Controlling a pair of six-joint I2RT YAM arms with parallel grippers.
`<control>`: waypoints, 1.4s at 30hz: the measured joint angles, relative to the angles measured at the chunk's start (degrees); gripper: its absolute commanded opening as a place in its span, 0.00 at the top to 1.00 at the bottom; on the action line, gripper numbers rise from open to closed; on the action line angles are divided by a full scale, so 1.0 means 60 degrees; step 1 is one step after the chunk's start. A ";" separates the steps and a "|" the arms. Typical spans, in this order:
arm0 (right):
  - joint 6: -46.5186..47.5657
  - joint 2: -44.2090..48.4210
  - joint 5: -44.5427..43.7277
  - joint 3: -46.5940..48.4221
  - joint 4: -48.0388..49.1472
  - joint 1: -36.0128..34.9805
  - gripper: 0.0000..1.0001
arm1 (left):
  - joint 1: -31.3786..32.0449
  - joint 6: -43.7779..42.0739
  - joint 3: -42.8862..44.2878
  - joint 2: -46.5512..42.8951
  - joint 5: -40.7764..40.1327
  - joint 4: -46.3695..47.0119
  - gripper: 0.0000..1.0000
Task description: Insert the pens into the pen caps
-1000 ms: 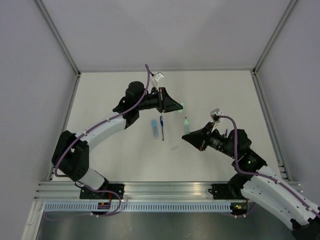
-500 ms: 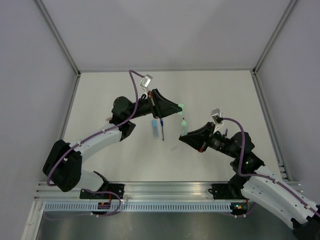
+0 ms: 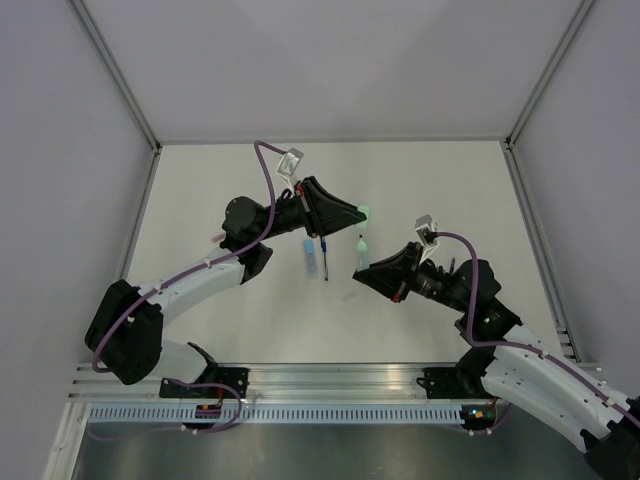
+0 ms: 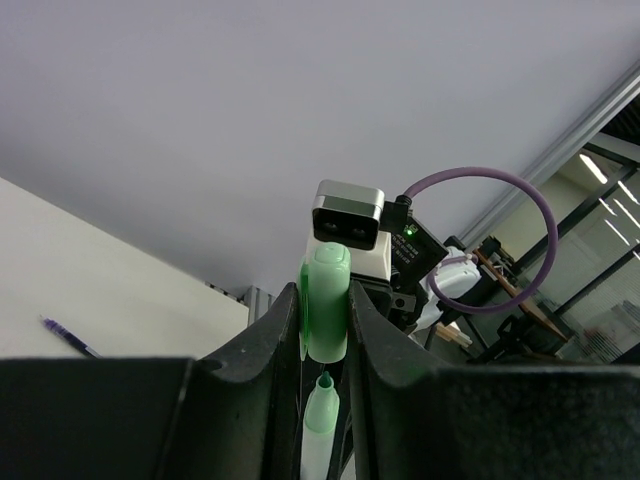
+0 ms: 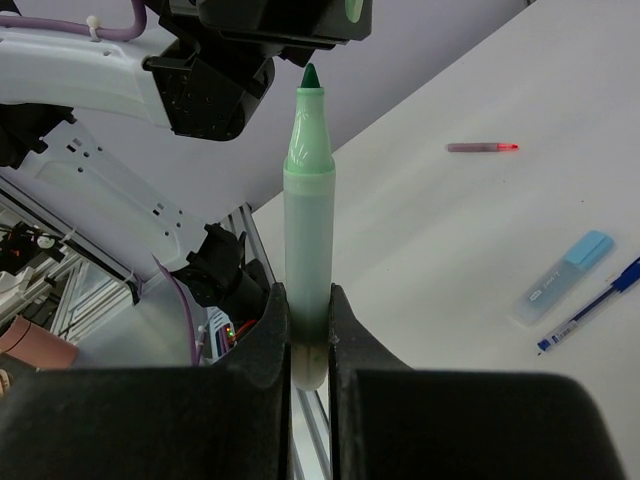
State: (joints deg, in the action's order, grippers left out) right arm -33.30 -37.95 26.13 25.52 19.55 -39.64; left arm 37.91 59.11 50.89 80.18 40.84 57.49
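One pairing is coming together, and the rest of the job looks undone. The right gripper (image 3: 360,272) is clamping narrowly on the base of a green pen (image 5: 308,200), whose dark tip is pointing straight out from between its fingers. The left gripper (image 3: 354,212) is pinching a mint green cap (image 4: 326,290), its jaws standing a little wider to suit the fatter cap. The cap is hanging just ahead of the pen tip, near but apart, so I'd judge the push-in is not yet made. Farther out, on the table (image 3: 430,190) below both grippers, a light blue marker (image 5: 563,277) and a blue pen (image 5: 590,305) are lying side by side. A pink-red pen (image 5: 480,147) is lying beyond them, and a purple pen (image 4: 68,337) is off to the right gripper's side. Whether the light blue one is wearing a cap I cannot tell.
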 measured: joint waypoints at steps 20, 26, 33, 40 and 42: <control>-0.0211 -0.0138 -0.0117 0.0000 0.0601 -0.0029 1.00 | 0.0146 -0.0047 -0.0630 -0.0353 0.0004 0.0215 0.98; -0.0357 -0.0182 -0.0124 0.0000 0.0776 -0.0066 1.00 | 0.0262 -0.0066 -0.0743 -0.0353 -0.0007 0.0503 0.98; -0.0561 -0.0047 -0.0149 0.0000 0.0991 -0.0135 1.00 | 0.0397 -0.0069 -0.1053 -0.0353 -0.0044 0.1333 0.98; -0.0510 0.0029 0.0022 0.0295 0.0546 -0.0171 1.00 | 0.0448 0.0109 -0.1158 -0.0149 0.0051 0.2353 0.84; -0.0481 -0.0040 0.0142 0.0393 0.0441 -0.0171 1.00 | 0.0444 0.0175 -0.1155 -0.0106 0.0186 0.2495 0.74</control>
State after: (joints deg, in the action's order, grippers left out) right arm -36.18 -38.20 26.98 27.88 22.20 -40.66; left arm 40.58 60.16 43.97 79.55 41.95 72.47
